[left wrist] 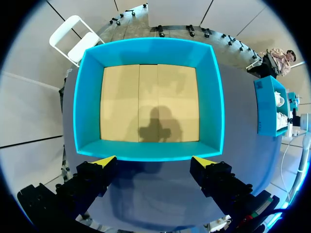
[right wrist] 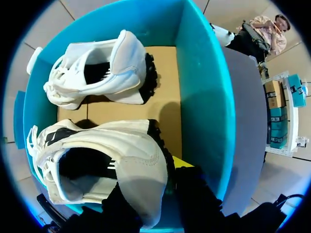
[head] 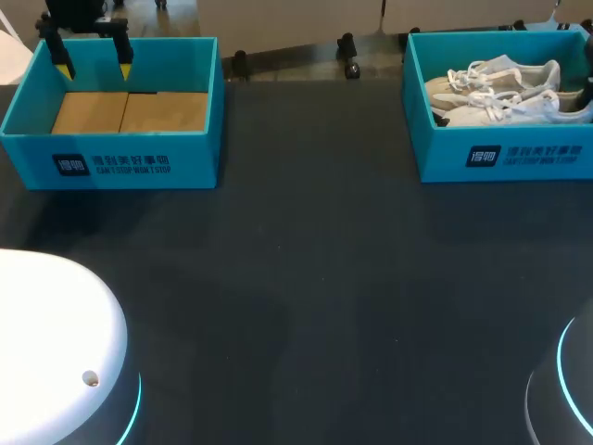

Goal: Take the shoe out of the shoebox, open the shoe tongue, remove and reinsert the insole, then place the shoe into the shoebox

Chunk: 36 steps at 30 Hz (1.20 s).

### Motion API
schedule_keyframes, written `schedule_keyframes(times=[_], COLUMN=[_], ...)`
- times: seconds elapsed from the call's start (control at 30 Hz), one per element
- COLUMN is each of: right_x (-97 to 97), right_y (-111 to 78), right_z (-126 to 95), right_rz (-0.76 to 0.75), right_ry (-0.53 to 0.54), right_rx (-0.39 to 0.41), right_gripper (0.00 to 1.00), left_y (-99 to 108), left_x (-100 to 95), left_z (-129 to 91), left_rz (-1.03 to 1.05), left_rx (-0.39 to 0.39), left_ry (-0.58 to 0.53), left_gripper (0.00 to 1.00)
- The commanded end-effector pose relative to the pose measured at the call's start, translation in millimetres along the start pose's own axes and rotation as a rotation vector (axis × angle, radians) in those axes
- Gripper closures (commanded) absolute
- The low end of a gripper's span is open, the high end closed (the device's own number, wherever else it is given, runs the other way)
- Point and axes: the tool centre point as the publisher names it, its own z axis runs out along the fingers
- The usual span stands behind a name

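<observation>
Two white shoes lie side by side in the teal shoebox (head: pixel 505 153) at the back right of the table. In the right wrist view the nearer shoe (right wrist: pixel 97 155) shows its dark opening, and the other shoe (right wrist: pixel 102 68) lies beyond it. My right gripper (right wrist: pixel 150 178) is down inside this shoebox (right wrist: pixel 204 97). Its dark fingers stand on either side of the nearer shoe's heel, shut on it. One yellow tip (right wrist: pixel 182 162) shows beside the heel and the other is hidden. My left gripper (left wrist: pixel 154 162) hangs open over a second box.
The second teal box (head: pixel 111 162) stands at the back left with only its bare cardboard floor (left wrist: pixel 148 102) showing. My left gripper (head: pixel 94 65) hovers over its near rim. Dark tabletop (head: pixel 306 278) lies between and in front of the boxes.
</observation>
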Motion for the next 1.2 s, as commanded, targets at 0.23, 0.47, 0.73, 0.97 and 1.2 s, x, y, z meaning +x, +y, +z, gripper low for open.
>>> schedule_keyframes(times=[0.23,0.47,0.73,0.97,1.2], right_x=[0.7,-0.4,-2.9,1.0,16.8], right_y=[6.8,16.4,24.2,21.2,8.3], right_z=[-34,-61,-91,-122,-160], right_rz=[0.058,0.086,0.111,0.14,0.167], right_ry=[-0.032,-0.051,-0.079,-0.095,-0.11], right_rx=[0.022,0.033,0.052,0.057,0.086], right_gripper=[1.0,1.0,1.0,1.0,1.0], left_y=[0,0,0,0,0], left_x=[0.2,0.2,0.2,0.2,0.2], left_z=[0,0,0,0,0], left_rz=[0.0,0.0,0.0,0.0,0.0], left_rx=[0.0,0.0,0.0,0.0,0.0], left_ry=[0.0,0.0,0.0,0.0,0.0], left_gripper=[0.0,0.0,0.0,0.0,0.0])
